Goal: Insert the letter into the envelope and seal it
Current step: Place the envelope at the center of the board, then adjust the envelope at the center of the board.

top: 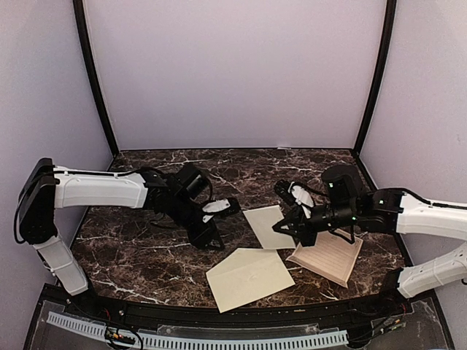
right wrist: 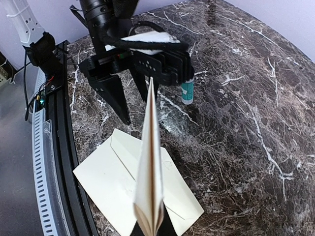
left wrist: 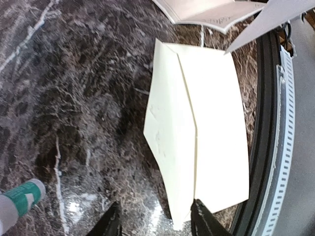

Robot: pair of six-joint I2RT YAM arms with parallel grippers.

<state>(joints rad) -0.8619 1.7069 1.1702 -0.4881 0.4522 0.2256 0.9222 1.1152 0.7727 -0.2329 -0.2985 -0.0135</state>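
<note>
Two grippers: my right gripper (top: 293, 232) is clenched on the folded letter (top: 332, 259) (right of centre), my left gripper (top: 206, 239) spread open. The envelope (top: 248, 277) lies flat on the surface (top: 124, 251), lower centre.

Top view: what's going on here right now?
The right fingers are shut on the letter, holding it up, loosely folded. The envelope lies flat on the table near the front edge. Its flap looks open and nothing is in it yet. The left fingers are open and empty, low over the envelope's corner. A glue stick lies nearby.
</note>
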